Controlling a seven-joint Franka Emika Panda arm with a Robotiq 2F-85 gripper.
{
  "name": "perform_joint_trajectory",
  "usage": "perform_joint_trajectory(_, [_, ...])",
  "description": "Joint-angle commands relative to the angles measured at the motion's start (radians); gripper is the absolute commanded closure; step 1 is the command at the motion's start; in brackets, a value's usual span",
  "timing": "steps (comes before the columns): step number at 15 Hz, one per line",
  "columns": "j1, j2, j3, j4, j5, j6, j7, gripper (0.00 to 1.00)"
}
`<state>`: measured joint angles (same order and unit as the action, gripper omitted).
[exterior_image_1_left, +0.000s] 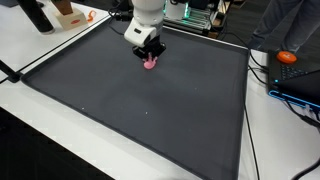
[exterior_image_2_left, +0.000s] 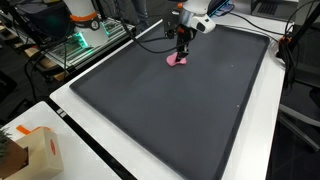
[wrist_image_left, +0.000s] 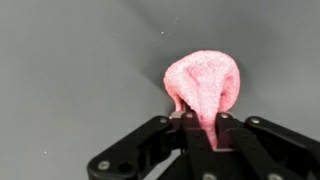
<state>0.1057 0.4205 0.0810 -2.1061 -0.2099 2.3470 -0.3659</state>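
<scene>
Premises: a robotics lab or research workshop.

Grounds: a white robot arm (exterior_image_1_left: 147, 14) with a gripper (exterior_image_1_left: 150, 57) works over a large dark mat (exterior_image_1_left: 130, 110) laid on a white table (exterior_image_1_left: 45, 45). Green-lit electronics (exterior_image_2_left: 80, 42) sit on a rack beside the table. Loose cables (exterior_image_2_left: 150, 38) run across the surface. What looks like a laptop (exterior_image_1_left: 300, 85) stands at the table edge. A cardboard box (exterior_image_2_left: 35, 150) lies at one corner.

One pink lump (wrist_image_left: 205, 85) — one pincer (wrist_image_left: 203, 121) — one dark mat (exterior_image_1_left: 150, 110), one cardboard box (exterior_image_2_left: 40, 150).
</scene>
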Motion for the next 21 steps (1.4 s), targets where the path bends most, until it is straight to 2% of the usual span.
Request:
perform_joint_trajectory(1, [-0.010, 0.016, 0.010, 0.006, -0.022, -0.017, -0.008, 0.98])
perform_joint_trajectory(9, [-0.004, 0.018, 0.003, 0.009, -0.034, -0.017, 0.009, 0.99])
perform_joint_trajectory(11, [-0.002, 0.018, 0.000, 0.014, -0.028, -0.029, 0.031, 0.69])
perform_joint_trajectory(15, [-0.017, 0.001, 0.009, 0.015, 0.014, -0.055, 0.046, 0.42])
perform_joint_trajectory(20, [-0.053, -0.020, 0.018, 0.034, 0.118, -0.158, 0.050, 0.03])
perform_joint_trajectory(21, [-0.062, -0.026, 0.019, 0.037, 0.148, -0.175, 0.051, 0.00])
